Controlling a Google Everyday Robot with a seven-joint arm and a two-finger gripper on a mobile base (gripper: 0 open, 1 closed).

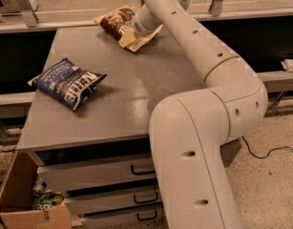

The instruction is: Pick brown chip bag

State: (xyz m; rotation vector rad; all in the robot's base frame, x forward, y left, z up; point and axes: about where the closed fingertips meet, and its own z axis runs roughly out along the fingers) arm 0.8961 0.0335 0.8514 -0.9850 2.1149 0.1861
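Note:
The brown chip bag (113, 23), dark brown and crinkled with a cream end (138, 42), lies at the far edge of the grey table (136, 94). My gripper (133, 31) is down on the bag's right part, at the end of the long white arm (193, 37) that reaches across from the right. The wrist hides where the gripper meets the bag. A dark blue chip bag (67, 82) with white lettering lies apart on the table's left side.
The table has drawers with dark handles (141, 168) at its front. A cardboard box (22, 204) with cans and litter stands on the floor at the lower left. A metal rail (50, 25) and posts run behind the table. A cable (267, 151) lies on the floor at the right.

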